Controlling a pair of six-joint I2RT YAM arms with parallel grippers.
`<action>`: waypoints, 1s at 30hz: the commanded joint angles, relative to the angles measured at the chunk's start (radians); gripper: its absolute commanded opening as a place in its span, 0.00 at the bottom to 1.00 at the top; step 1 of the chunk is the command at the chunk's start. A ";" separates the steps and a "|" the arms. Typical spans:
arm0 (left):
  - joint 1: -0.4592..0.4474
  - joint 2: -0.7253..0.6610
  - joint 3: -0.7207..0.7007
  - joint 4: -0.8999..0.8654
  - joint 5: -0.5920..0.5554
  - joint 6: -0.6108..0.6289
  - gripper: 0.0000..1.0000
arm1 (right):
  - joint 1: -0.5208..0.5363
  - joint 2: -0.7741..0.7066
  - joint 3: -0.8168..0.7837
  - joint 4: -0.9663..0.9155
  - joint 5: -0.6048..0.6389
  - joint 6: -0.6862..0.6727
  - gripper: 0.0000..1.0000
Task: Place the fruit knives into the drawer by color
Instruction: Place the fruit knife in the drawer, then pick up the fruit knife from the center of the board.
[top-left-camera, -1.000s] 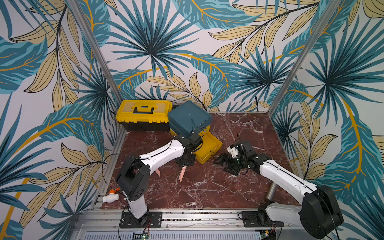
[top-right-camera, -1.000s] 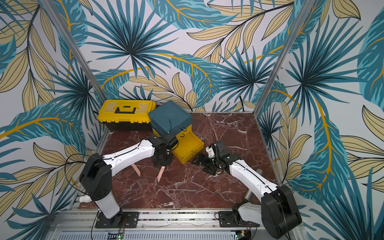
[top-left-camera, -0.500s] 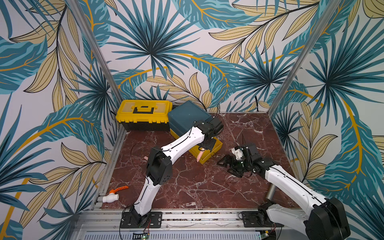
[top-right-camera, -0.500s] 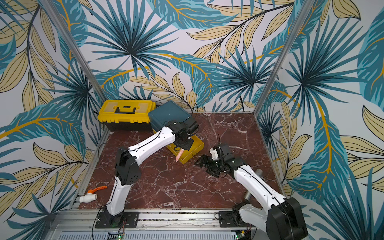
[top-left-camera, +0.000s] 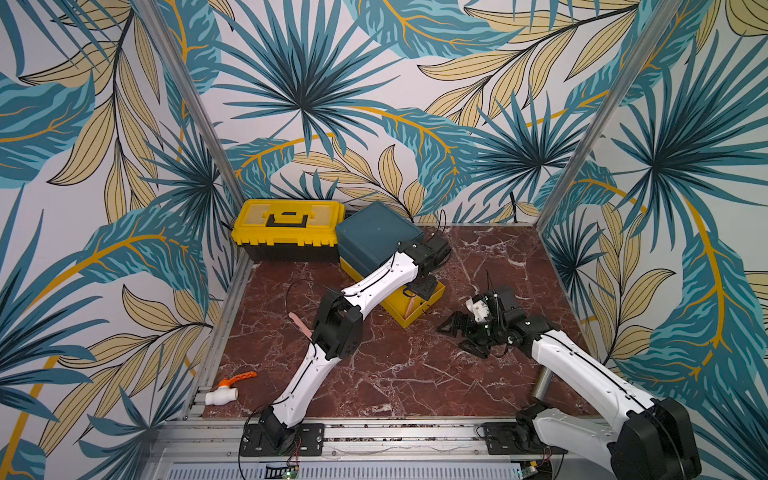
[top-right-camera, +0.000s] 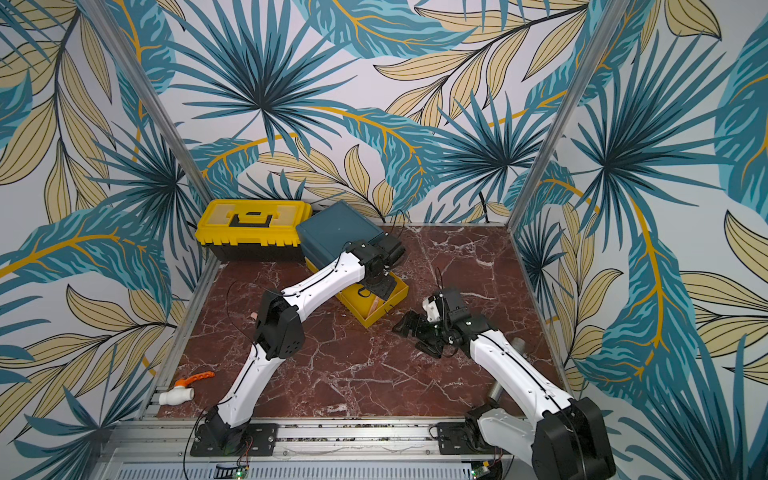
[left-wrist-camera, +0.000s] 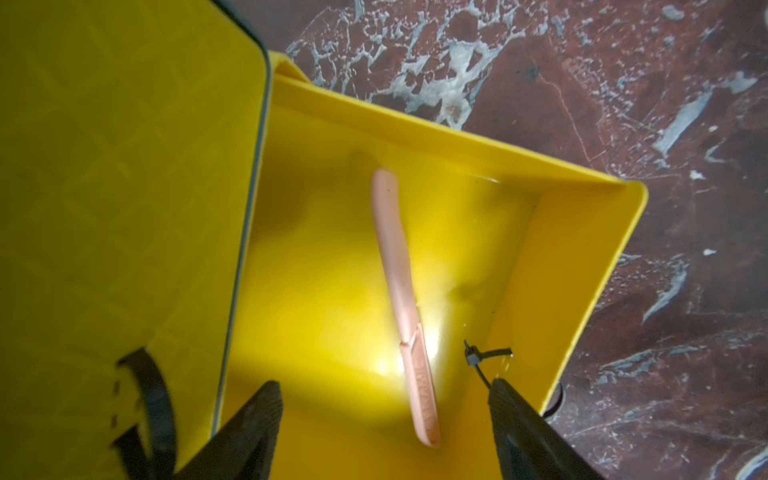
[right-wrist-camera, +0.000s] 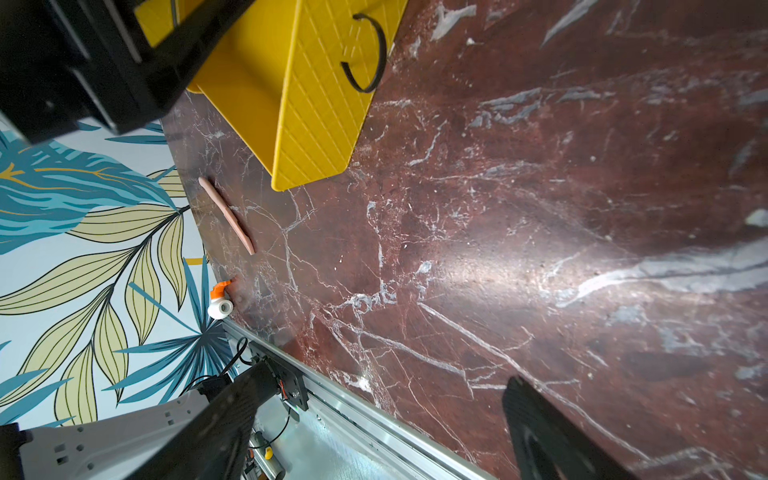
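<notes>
The drawer chest is dark teal and stands at the back, with one yellow drawer pulled out. A pink fruit knife lies loose on that drawer's floor and also shows in a top view. My left gripper hangs open just above it, holding nothing. A second pink fruit knife lies on the marble table to the left, partly behind my left arm. To the right of the drawer, my right gripper is open and empty, low over the table. No green or blue knives show.
A yellow-and-black toolbox sits left of the chest against the back wall. A white valve with an orange handle lies at the front left corner. A metal cylinder stands near the right arm's base.
My left arm carried a pink knife from the table's middle to the open yellow drawer and opened; the knife now lies in the drawer. The right arm barely moved.
</notes>
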 joint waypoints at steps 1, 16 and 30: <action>-0.007 -0.124 -0.015 -0.021 0.003 -0.003 0.83 | -0.006 0.013 0.012 0.033 -0.022 -0.007 0.95; -0.008 -0.736 -0.533 -0.131 0.009 -0.251 1.00 | 0.060 0.048 0.049 0.297 -0.158 0.060 0.95; 0.390 -1.093 -1.249 0.079 0.053 -0.544 1.00 | 0.414 0.253 0.260 0.297 -0.040 0.028 0.97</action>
